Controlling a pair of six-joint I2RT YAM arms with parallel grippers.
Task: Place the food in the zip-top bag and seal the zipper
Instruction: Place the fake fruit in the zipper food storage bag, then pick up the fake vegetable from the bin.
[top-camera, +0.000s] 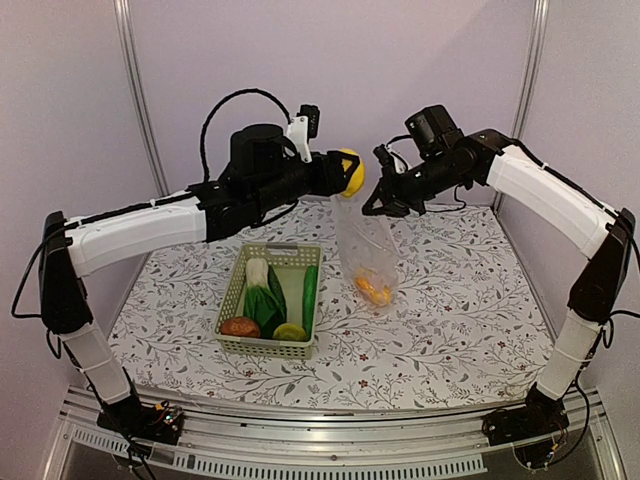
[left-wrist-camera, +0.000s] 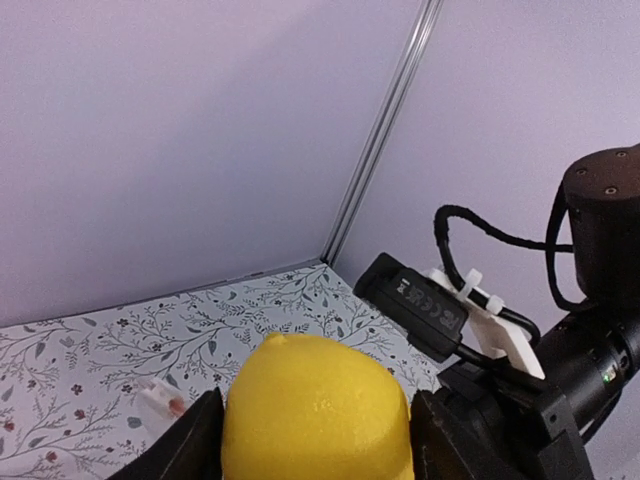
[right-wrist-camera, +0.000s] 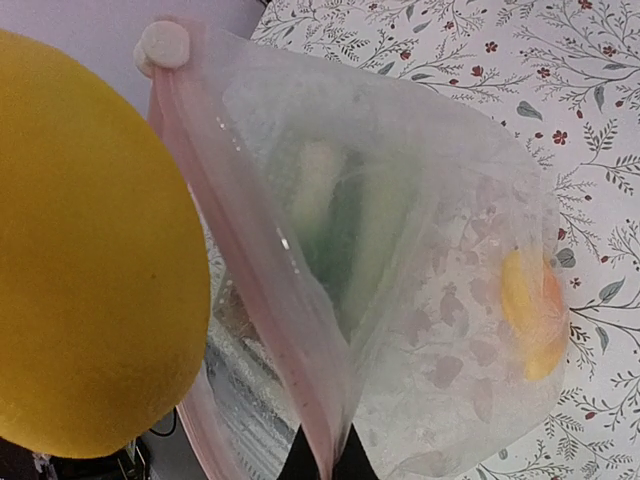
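**Above the surface (top-camera: 460, 310), a yellow fruit (top-camera: 349, 172) is held next to the hanging zip-top bag (top-camera: 368, 245)**

High over the flowered surface, the left end effector (left-wrist-camera: 312, 440) is about half open. Its two dark fingers (left-wrist-camera: 185, 445) press on both sides of the yellow fruit, so the fruit is gripped and lifted in the air. It sits just beside the upper edge of the zip-top bag, on the left of it and a little higher.

The right end effector (top-camera: 385, 197) is fully closed. It pinches the bag at the pinkish zipper (right-wrist-camera: 250, 290), and the thin strip runs between its fingertips (right-wrist-camera: 340, 468). At the far end of the zipper there is a small whitish round piece (right-wrist-camera: 165, 45). The bag hangs down from this grip, clear and wrinkled, and its lower end seems to reach the surface. One orange fruit (top-camera: 373, 290) lies inside, at the bottom. From these views I cannot tell how far the mouth is open.

Left of the bag, near but not touching, stands the pale green basket (top-camera: 232, 290). In it are the bok choy (top-camera: 260, 292), the long cucumber (top-camera: 310, 285) along its right wall, the reddish-brown piece (top-camera: 240, 326) in the near left corner, and the yellow-green fruit (top-camera: 291, 331) beside that
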